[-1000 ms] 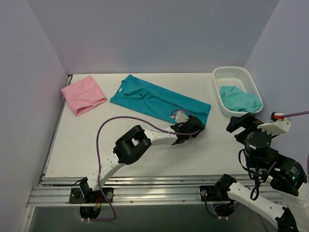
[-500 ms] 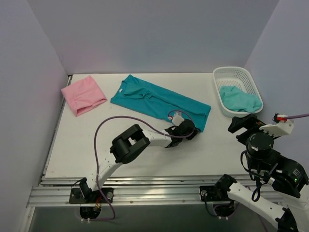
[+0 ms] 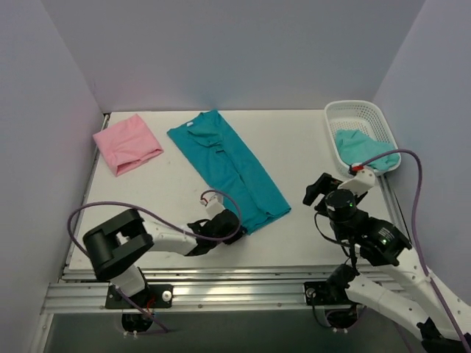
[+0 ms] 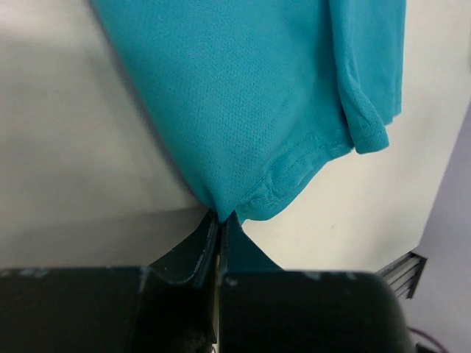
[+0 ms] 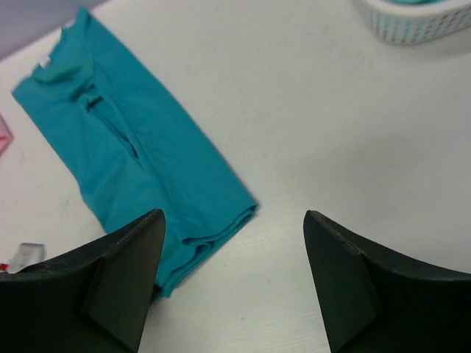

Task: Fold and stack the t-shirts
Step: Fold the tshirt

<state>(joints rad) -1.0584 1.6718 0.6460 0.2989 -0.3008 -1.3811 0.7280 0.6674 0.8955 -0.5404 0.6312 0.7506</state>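
Overhead, the teal t-shirt (image 3: pixel 232 169) lies as a long folded strip running diagonally across the middle of the tabletop (image 3: pixel 147 198), with its collar toward the far side and its hem toward the near edge. The left end effector (image 3: pixel 237 225) sits low at the near hem corner, pinched onto the cloth. A pink t-shirt (image 3: pixel 126 143) rests folded at the far left, well apart from the teal one. An aqua t-shirt (image 3: pixel 364 148) lies bunched inside the white lattice basket (image 3: pixel 329 125) at the far right. The right end effector (image 3: pixel 315 193) hangs above bare tabletop between the teal hem and the basket, touching nothing.

From the left wrist, the dark fingers (image 4: pixel 193 254) are pressed together on the teal t-shirt (image 4: pixel 243 110) at its stitched hem corner. The cloth fans away from the tips, and pale tabletop (image 4: pixel 73 169) shows on both sides.

From the right wrist, the right end effector (image 5: pixel 232 220) has its two fingers (image 5: pixel 125 279) set wide apart with nothing between them. Beyond them the teal t-shirt (image 5: pixel 140 147) stretches up to the left, collar farthest away. The basket (image 5: pixel 412 26) edges into the upper right corner.
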